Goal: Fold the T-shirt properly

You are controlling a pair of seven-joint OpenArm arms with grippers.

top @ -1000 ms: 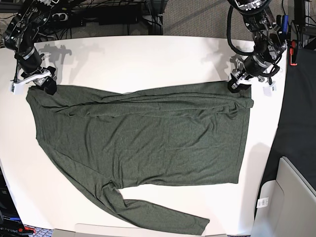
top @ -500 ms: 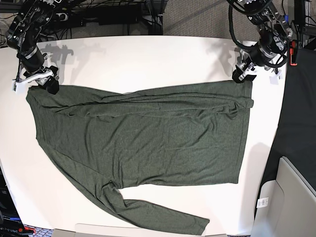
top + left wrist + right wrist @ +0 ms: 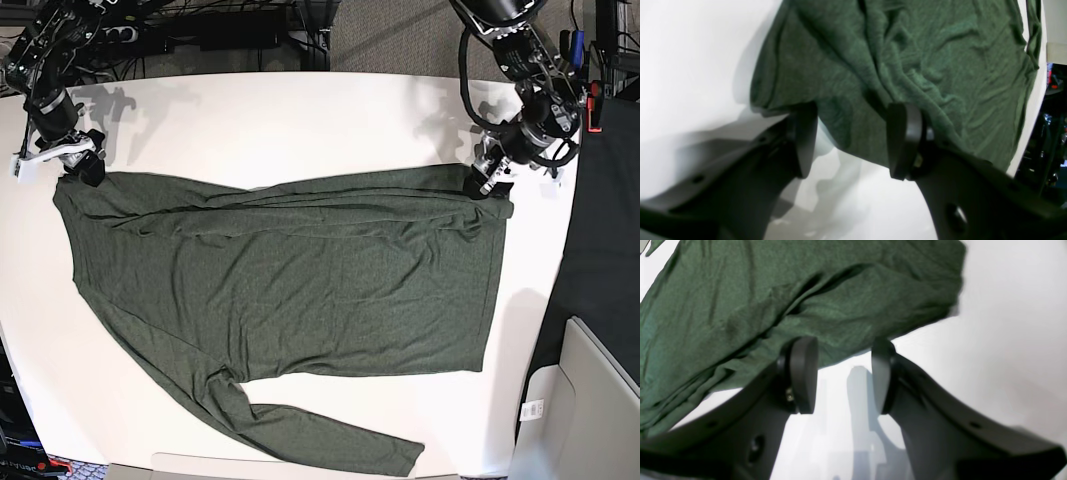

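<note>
The dark olive-green T-shirt [image 3: 290,290] lies spread flat on the white table [image 3: 300,120]. Its far edge is folded over in a long band, and one long sleeve [image 3: 320,435] trails toward the near edge. My left gripper [image 3: 495,182] hovers over the shirt's far right corner. In the left wrist view its jaws [image 3: 853,146] stand open, straddling the hem of the T-shirt [image 3: 907,50] without pinching it. My right gripper [image 3: 75,165] sits at the far left corner. It is open [image 3: 842,376], with bare table between its fingers and the T-shirt [image 3: 773,290] just beyond the tips.
Black cables and equipment [image 3: 220,30] crowd the space behind the table's far edge. The table's right edge drops to dark floor [image 3: 600,250]. A pale grey box [image 3: 590,400] stands at the lower right.
My left gripper's jaws have widened and let go of the shirt corner; it rose briefly, then came back down over that corner. My right gripper has shifted slightly left and away.
</note>
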